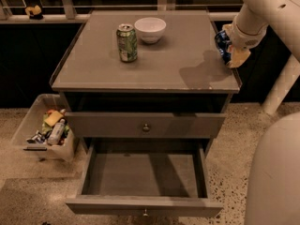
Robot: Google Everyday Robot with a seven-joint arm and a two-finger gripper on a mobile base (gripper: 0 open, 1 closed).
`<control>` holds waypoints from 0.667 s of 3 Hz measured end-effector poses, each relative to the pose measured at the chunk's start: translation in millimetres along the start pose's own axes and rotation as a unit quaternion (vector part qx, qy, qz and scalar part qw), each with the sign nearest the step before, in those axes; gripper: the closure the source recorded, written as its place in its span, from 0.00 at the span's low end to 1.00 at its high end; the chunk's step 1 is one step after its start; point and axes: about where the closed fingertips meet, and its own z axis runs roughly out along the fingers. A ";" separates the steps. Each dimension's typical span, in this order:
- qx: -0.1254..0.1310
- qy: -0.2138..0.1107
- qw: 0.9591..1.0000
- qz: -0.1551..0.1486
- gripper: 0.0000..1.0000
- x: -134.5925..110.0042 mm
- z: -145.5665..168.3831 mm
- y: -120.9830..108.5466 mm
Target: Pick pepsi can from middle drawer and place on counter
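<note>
A clear plastic bin (28,125) of clutter sits on the floor at the left. On the broad flat grey counter (164,69) a green-patterned can with a silver top (127,42) stands just beside a white bowl (150,29). Below, the wide shallow grey middle drawer (144,205) stands pulled out. At the counter's right edge hangs the pale two-finger gripper (230,50), jaws clamped on the dark blue pepsi can (221,40).
</note>
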 end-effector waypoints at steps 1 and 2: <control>-0.030 0.003 0.999 -0.040 1.00 -28.7 14.5 -14.5; -0.057 -0.004 0.996 -0.072 1.00 -53.8 28.7 -20.7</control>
